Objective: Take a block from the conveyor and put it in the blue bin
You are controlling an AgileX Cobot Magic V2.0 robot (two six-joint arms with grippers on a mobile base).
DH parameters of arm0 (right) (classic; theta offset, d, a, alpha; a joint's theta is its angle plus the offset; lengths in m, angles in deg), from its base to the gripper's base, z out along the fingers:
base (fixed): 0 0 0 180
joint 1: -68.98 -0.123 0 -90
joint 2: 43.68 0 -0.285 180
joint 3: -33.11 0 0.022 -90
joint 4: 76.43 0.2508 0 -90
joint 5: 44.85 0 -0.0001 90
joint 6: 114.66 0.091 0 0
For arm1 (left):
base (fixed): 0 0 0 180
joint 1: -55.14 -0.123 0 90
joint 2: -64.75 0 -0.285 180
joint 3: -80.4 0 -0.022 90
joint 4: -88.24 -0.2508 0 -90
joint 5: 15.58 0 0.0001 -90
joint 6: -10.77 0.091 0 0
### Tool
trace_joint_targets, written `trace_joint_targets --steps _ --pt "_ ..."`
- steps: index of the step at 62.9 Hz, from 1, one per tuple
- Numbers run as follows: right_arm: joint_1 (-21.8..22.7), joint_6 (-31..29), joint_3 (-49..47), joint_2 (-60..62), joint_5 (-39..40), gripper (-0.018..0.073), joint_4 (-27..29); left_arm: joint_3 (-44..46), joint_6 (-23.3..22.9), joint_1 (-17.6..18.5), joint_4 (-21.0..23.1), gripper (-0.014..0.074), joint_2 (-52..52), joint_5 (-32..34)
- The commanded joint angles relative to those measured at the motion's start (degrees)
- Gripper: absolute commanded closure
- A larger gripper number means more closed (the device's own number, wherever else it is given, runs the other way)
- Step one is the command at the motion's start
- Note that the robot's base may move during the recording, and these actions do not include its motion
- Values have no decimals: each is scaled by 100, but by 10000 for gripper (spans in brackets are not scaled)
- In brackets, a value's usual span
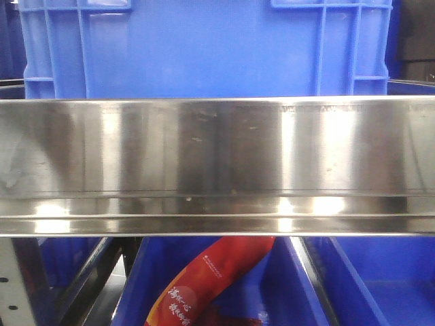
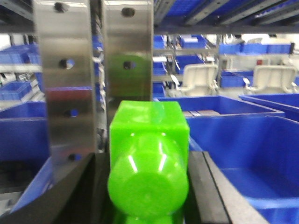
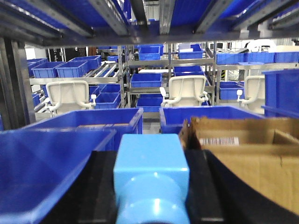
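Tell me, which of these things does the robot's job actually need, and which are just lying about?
Part of the job: green block, light blue block, blue bin.
Just lying about: cardboard box, red packet, white chairs.

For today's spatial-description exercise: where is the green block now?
In the left wrist view, centre-bottom, the green block sits between the left gripper's fingers, in front of a steel upright, with a blue bin at image right.

Green block [image 2: 148, 158]; light-blue block [image 3: 152, 172].
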Motion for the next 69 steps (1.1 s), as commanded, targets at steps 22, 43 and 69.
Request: trace_joint_targets --steps 22,43,69 --pt "-1153 -59 -1357 -2208 140 721 15 1373 584 1095 828 708 1778 -535" --pt "-2669 -59 -2263 -3968 515 721 15 1807 584 2706 393 708 3166 535" --pt "-2789 -59 -2392 -4962 1009 645 15 2296 584 2959 549 470 4756 953"
